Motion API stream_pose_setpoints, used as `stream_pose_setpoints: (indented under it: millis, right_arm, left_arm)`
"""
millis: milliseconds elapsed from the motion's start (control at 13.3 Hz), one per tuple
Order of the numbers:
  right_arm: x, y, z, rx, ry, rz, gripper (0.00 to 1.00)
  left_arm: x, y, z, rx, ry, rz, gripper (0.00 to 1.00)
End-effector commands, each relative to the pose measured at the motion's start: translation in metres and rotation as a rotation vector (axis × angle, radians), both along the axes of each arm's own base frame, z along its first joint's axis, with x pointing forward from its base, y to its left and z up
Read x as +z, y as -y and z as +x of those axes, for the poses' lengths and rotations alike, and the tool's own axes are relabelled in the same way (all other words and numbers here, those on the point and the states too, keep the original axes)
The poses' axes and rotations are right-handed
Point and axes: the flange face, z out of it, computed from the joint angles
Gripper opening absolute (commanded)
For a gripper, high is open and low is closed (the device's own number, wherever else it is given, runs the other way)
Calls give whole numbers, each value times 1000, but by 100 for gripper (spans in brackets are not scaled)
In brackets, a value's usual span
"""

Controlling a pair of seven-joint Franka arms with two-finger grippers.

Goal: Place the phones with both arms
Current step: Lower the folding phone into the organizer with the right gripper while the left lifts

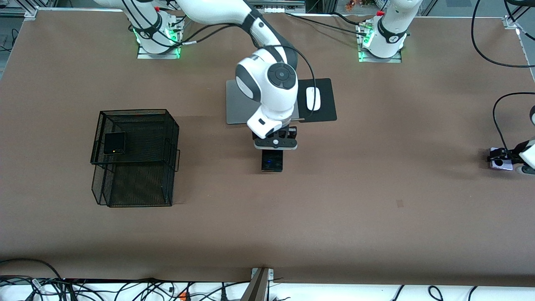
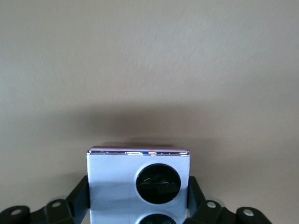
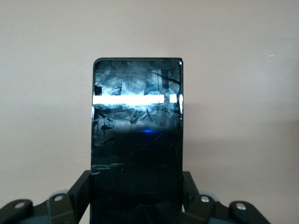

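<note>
My right gripper [image 1: 273,154] [image 3: 135,198] is at the table's middle, shut on one end of the long slim black phone [image 1: 272,161] [image 3: 138,121]; a finger [image 3: 80,193] presses each long side. At the left arm's end of the table, my left gripper [image 1: 498,160] [image 2: 138,200] is shut on the lavender-white phone [image 1: 504,164] [image 2: 114,182], whose two black lenses face the wrist camera, low at the table. The small squarish black phone [image 1: 114,142] lies on the upper tier of the black mesh basket [image 1: 167,125].
A grey laptop [image 1: 239,104] lies under the right arm's wrist, farther from the front camera than the slim phone. Beside it a white mouse [image 1: 313,98] sits on a black mat [image 1: 328,108]. Black cables [image 1: 495,104] loop near the left arm's end.
</note>
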Motion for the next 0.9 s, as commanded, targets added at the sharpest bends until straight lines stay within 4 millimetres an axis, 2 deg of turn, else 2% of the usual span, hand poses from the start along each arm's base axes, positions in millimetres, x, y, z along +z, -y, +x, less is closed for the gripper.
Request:
stream_pose_setpoints:
  millis: [0,75,225,300,451,676,826]
  right_arm:
    - [66,47,14,38,-65,0,0]
    - [84,73,20,35,-99,-25,0]
    - [105,124,31,40,-148,-62,0]
    - [114,152,34,37,-162,-55,0]
    - [119,216,38,35,-184,-35,0]
    - [117,312,36,55,-210,14,0]
    - [110,370,33,67,-226,45,0]
  left_arm:
    - [56,36,19,-27,-55,44,33]
    - [73,51,26,-21,-71,56,33]
    - [98,84,39,-33,-97,71,33]
    - [104,103,45,-19,-121,75,33]
    - [110,154,62,9,-181,77,33]
    - [107,259,90,32,-187,99,33]
    - [95,341,101,38,-186,121,33]
